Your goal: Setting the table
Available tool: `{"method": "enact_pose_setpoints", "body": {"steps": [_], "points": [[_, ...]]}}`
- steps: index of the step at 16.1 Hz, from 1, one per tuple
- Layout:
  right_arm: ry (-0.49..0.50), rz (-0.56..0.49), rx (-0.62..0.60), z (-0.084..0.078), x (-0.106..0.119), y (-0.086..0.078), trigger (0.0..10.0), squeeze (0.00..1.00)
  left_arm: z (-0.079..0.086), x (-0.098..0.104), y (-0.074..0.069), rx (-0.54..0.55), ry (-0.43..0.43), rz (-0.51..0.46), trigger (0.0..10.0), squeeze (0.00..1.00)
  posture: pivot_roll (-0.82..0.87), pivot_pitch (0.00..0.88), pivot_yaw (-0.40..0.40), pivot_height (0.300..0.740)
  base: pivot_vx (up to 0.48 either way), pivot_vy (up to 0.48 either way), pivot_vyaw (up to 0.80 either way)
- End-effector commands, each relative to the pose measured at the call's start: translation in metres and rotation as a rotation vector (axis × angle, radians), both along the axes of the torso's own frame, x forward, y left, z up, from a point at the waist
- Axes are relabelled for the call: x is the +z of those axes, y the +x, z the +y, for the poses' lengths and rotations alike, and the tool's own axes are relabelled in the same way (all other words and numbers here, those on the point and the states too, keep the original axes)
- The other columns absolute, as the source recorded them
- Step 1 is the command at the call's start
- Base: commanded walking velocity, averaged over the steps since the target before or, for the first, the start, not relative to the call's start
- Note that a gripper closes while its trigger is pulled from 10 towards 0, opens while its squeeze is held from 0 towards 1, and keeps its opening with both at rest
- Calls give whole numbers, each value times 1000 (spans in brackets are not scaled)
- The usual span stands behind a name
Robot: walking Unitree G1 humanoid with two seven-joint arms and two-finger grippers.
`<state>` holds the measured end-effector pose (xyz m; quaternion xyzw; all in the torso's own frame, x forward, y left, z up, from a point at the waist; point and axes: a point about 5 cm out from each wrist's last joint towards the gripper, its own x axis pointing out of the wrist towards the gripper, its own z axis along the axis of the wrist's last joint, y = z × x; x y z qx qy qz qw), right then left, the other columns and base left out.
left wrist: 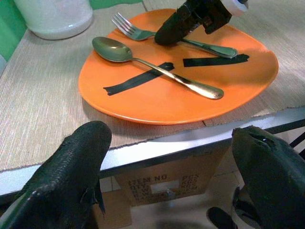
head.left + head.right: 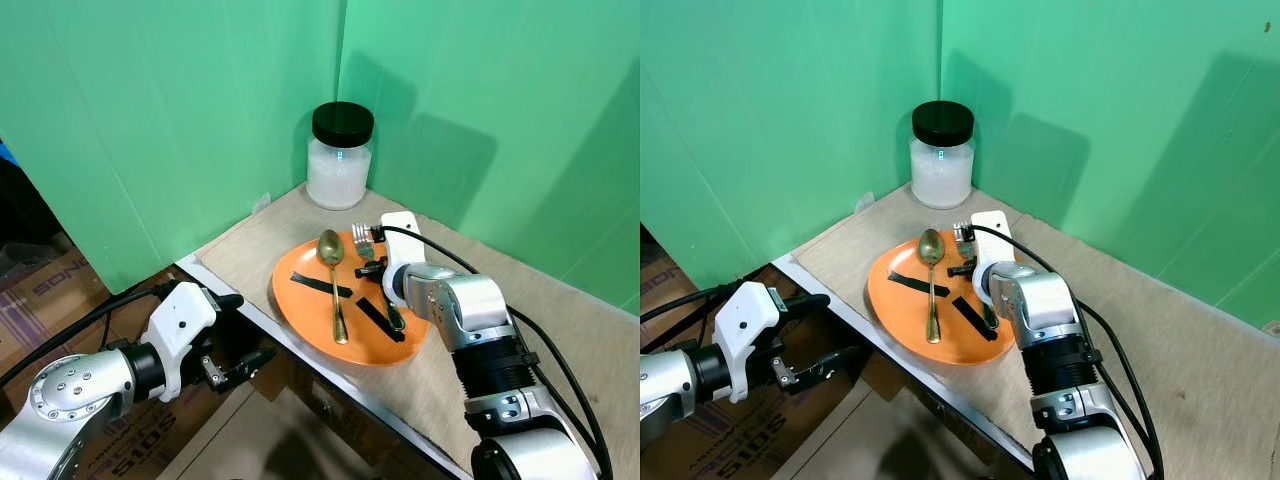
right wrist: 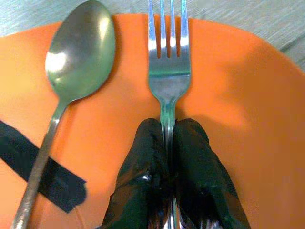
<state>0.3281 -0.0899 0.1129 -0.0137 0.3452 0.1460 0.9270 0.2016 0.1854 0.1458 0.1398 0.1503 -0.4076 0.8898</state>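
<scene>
My right gripper pinches the fork neck on the plate; thin handle could slip.

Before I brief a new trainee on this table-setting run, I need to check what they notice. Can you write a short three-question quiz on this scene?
1. True or false: the right gripper is shut on the fork.
2. The spoon lies on: A) the orange plate, B) the bare mat, C) the jar lid.
3. Fill in: the left gripper hovers open, beyond the table's ____.

Key: 1 true. 2 A. 3 edge.
</scene>
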Motion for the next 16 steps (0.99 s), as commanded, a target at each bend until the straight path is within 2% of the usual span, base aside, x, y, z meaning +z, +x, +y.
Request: {"method": "enact_pose_setpoints", "body": {"steps": [1, 3, 5, 6, 7, 8, 9, 10, 11, 12, 13, 16], "points": [[9, 50, 5, 0, -10, -4, 0, 0, -1, 0, 1, -8, 9, -5, 10000, 0, -41, 40, -29, 740, 0, 0, 0], [51, 5, -1, -1, -2, -2, 0, 0, -1, 1, 3, -1, 9, -19, 10000, 0, -37, 35, -32, 740, 0, 0, 0], [133, -115, 6, -8, 17, 0, 0, 0, -3, 8, 6, 27, -13, -61, 10000, 0, -28, 31, -40, 740, 0, 0, 0], [175, -208, 28, -13, 31, -1, 0, 0, -3, 12, 8, 47, -30, -84, 10000, 0, -26, 29, -43, 740, 0, 0, 0], [202, -256, 34, -19, 40, -4, 0, 0, -5, 15, 10, 71, -31, -104, 10000, 0, -26, 26, -44, 740, 0, 0, 0], [229, -386, 72, -32, 61, -15, 0, 0, -12, 20, 16, 147, -43, -166, 10000, 0, -29, 23, -44, 740, 0, 0, 0], [223, -446, 75, -38, 68, -24, 0, 0, -17, 23, 20, 218, -62, -192, 10000, 0, -32, 22, -42, 740, 0, 0, 0], [220, -464, 74, -40, 70, -27, 0, 0, -18, 24, 21, 241, -69, -200, 10000, 0, -32, 22, -42, 740, 0, 0, 0], [271, -556, 49, -42, 79, -38, 10000, 0, -24, 27, 23, 289, -79, -233, 10000, 0, -40, 20, -34, 740, 0, 0, 0], [298, -603, -5, -47, 80, -49, 10000, 0, -29, 29, 25, 344, -77, -268, 10000, 0, -43, 18, -32, 740, 0, 0, 0], [291, -621, -20, -49, 80, -52, 10000, 0, -31, 30, 25, 359, -78, -279, 10000, 0, -43, 18, -32, 740, 0, 0, 0], [274, -572, -160, -59, 62, -66, 10000, 0, -35, 32, 30, 450, -58, -332, 10000, 0, -42, 18, -31, 740, 0, 0, -679]]}}
